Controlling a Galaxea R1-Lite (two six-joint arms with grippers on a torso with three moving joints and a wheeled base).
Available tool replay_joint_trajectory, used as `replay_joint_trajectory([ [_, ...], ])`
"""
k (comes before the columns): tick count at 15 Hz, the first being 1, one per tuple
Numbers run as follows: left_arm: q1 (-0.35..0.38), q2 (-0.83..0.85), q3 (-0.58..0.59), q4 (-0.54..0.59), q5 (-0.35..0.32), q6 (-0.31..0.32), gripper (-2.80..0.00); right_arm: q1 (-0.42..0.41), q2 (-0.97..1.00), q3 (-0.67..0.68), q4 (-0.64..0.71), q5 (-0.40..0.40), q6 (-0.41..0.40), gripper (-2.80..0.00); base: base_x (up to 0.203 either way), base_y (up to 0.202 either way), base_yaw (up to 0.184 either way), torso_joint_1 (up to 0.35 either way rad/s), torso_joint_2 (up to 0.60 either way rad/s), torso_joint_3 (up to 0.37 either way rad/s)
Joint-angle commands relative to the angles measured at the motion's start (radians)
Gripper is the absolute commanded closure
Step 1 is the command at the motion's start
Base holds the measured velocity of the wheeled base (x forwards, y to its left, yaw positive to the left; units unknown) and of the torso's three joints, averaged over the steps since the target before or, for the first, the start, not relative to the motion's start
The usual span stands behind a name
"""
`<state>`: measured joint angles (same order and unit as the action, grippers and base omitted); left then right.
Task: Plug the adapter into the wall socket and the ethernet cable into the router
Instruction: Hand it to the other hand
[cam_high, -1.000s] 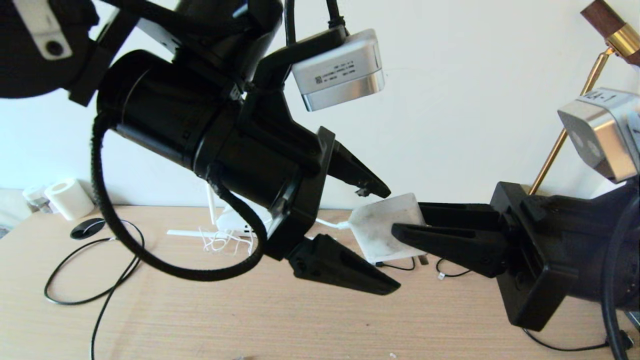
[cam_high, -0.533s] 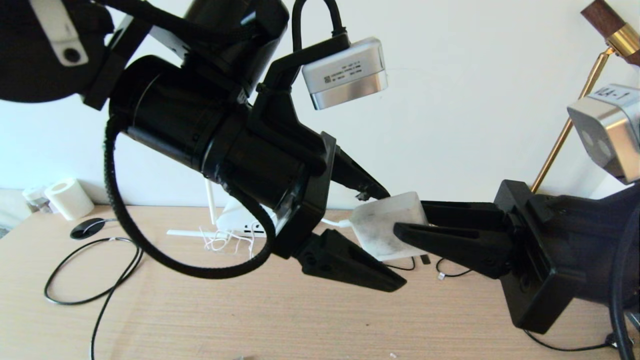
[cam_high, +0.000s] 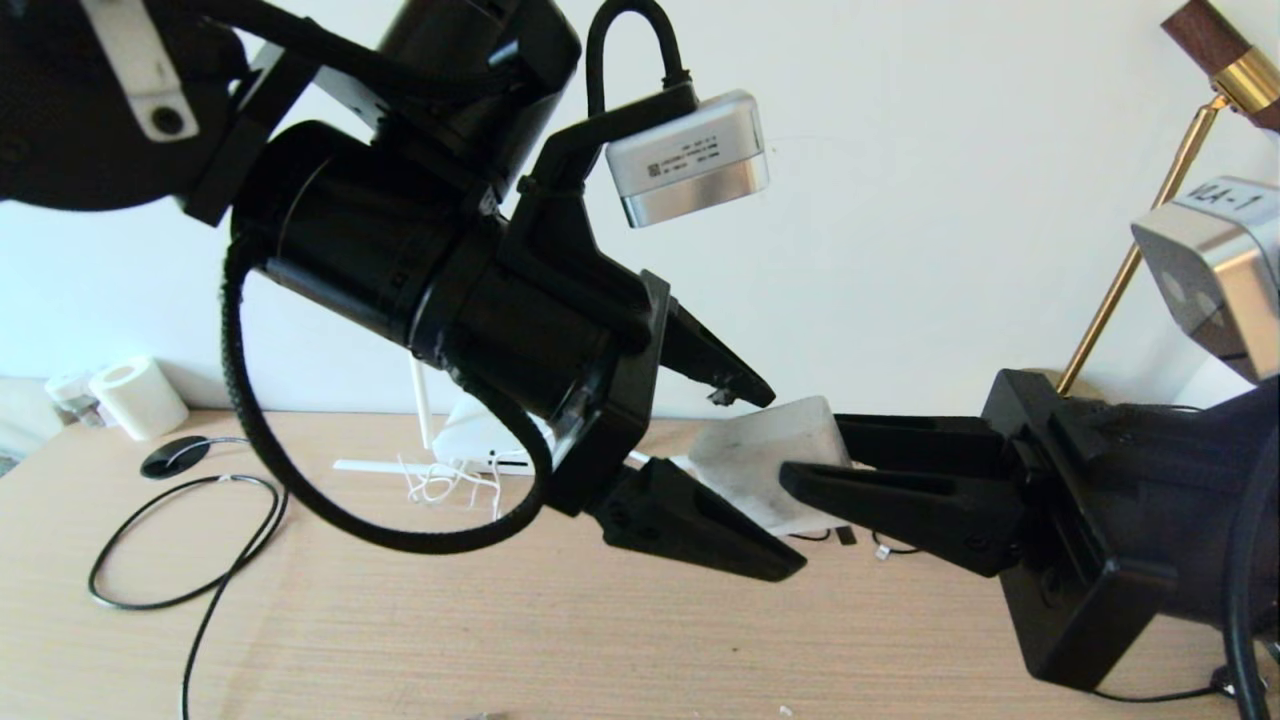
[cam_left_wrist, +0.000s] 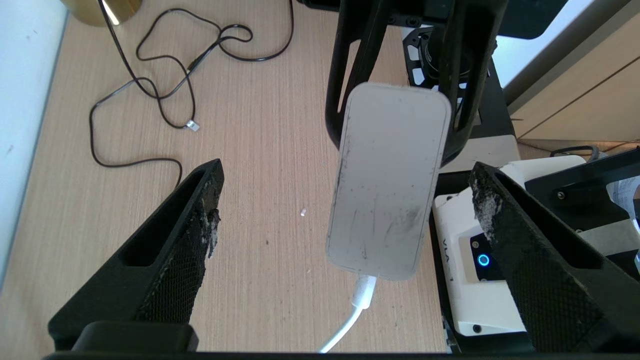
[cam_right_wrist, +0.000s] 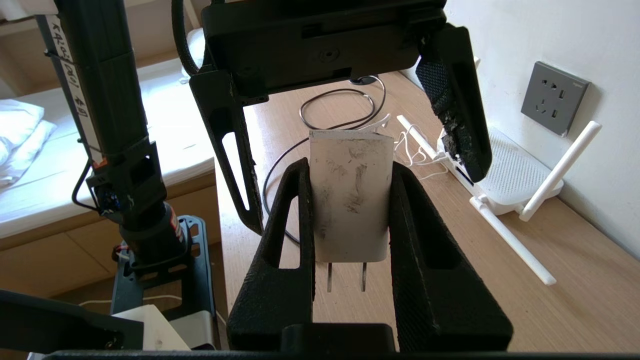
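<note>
While the right hand (cam_high: 815, 480) reaches in from the right edge of the head view, its two black fingers are clamped on the flat faces of the adapter (cam_high: 765, 460), which hangs in the air above the tabletop (cam_high: 500, 630) at the centre of the frame. In the right wrist view the adapter (cam_right_wrist: 349, 195) sits between the fingers with its two metal prongs pointing back toward the wrist and its far end sticking out past the fingertips. The left hand (cam_high: 785, 480) comes down from the upper left of the head view with its fingers spread wide, one above and one below the adapter's free end, gripping nothing. In the left wrist view the adapter (cam_left_wrist: 387, 180) stands in the gap between those fingers, apart from both, its thin white cord leaving at the lower centre.

The router (cam_right_wrist: 510, 175) lies on the tabletop against the wall at the right of the right wrist view, antennas splayed, and the wall socket (cam_right_wrist: 554, 97) is on the wall just above it, upper right. In the head view the ethernet cable (cam_high: 190, 540) loops over the tabletop at lower left, ending at a black disc (cam_high: 175, 456). A white paper roll (cam_high: 138, 397) stands at the far left, and a brass lamp stem (cam_high: 1130, 270) slants up at the right.
</note>
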<state>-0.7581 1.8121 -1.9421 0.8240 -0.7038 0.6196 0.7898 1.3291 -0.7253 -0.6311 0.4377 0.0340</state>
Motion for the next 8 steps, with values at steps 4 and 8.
replay_joint_trajectory([
  [4, 0.002, 0.011, 0.000, -0.002, -0.014, 0.003, 0.00, 0.000, -0.001, 0.003, -0.004, 0.003, 0.000, 0.00, 0.000, 0.000, 0.000, 0.000, 0.00, 0.000],
  [8, 0.002, 0.013, 0.000, 0.003, -0.014, 0.005, 0.00, 0.000, -0.001, 0.000, -0.004, 0.003, 0.000, 0.00, 0.000, 0.000, 0.000, 0.000, 0.00, 0.000],
])
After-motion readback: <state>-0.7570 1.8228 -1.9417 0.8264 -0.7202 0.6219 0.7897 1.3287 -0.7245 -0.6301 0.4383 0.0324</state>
